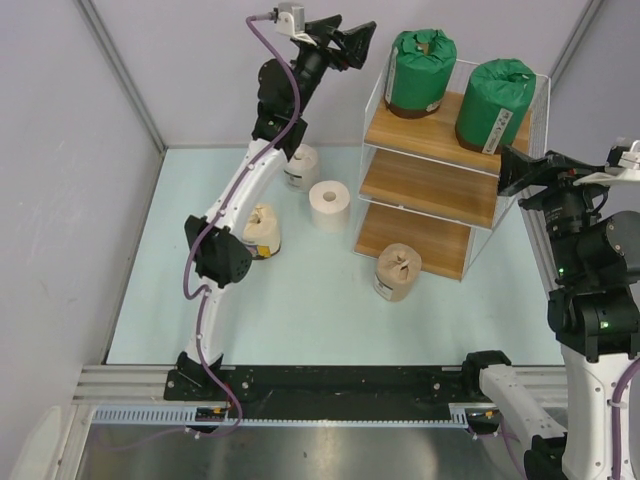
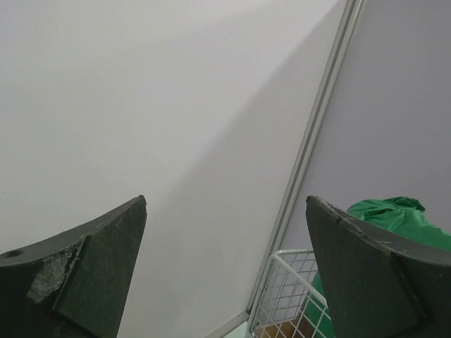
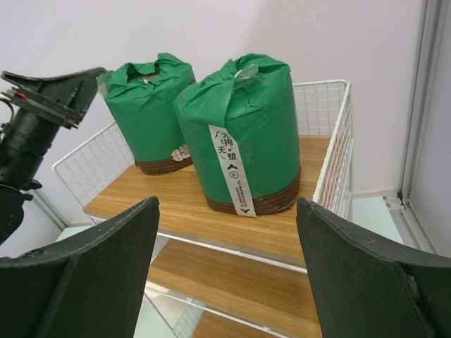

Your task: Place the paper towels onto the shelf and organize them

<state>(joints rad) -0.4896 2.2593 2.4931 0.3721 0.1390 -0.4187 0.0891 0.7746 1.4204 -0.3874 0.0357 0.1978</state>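
Both green rolls [image 1: 420, 72] stand paired on the top board of the shelf [image 1: 430, 185], apparently sorted by colour. Four rolls [image 1: 329, 205] stand on the table [image 1: 300, 320]. Your left gripper [image 1: 352, 45] and right gripper [image 1: 515, 170] are released and empty.

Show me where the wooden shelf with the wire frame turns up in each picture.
Top external: the shelf, right of centre, at the back.
Left wrist: only its white wire corner, at the bottom edge.
Right wrist: its top board and wire fill the middle.
Shared landmark: the green-wrapped rolls on its top board.
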